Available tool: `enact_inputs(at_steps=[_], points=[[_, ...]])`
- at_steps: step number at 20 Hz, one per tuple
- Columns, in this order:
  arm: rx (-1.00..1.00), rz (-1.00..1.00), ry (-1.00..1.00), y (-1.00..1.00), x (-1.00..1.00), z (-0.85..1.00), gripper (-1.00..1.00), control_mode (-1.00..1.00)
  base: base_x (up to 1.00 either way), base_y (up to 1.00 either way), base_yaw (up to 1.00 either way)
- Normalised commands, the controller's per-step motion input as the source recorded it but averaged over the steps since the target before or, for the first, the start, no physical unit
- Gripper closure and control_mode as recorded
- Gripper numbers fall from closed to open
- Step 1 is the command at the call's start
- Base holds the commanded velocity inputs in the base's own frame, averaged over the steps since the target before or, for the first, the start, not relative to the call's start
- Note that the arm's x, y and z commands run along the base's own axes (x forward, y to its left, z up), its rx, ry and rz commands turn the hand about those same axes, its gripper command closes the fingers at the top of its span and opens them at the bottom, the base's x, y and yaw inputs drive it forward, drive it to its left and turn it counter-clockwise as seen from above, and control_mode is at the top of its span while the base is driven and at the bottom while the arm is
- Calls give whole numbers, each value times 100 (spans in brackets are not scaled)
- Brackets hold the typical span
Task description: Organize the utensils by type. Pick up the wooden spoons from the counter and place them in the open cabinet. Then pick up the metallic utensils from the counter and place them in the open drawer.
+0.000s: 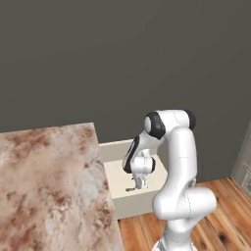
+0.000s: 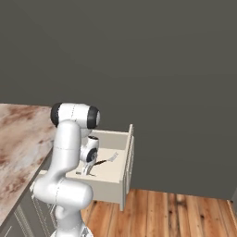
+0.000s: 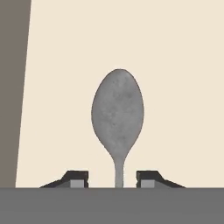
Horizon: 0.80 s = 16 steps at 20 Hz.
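One grey metal spoon lies under the hand camera, its oval bowl pointing away from the gripper and its thin neck running down between the two dark fingertips. Clear gaps show on both sides of the neck, so the fingers stand spread and pinch nothing; whether the spoon already rests flat on the pale surface behind it cannot be told from this view.

In the right base view, the open drawer is pulled out from under the counter, past its end, above the wooden floor. The gripper hangs inside the drawer, low over the pale bottom. Just beside it, towards the drawer's front panel, lies a slim utensil with a dark handle and a light head; its exact type is too small to tell.

In the left base view, the arm bends down over the drawer, with the gripper close to its bottom. The mottled reddish-brown counter runs along the left. A plain dark wall stands behind.
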Motion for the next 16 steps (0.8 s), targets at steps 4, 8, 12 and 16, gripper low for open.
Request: enact_inputs(at_steps=[4, 8, 12, 16], points=[[0, 1, 0, 0, 10, 30, -100, -100, 0, 0, 0], [0, 1, 0, 0, 4, 49, -100, -100, 0, 0, 0], [0, 0, 0, 0, 0, 63, -100, -100, 0, 0, 0], [0, -15, -1, 0, -8, 74, -100, -100, 0, 0, 0]])
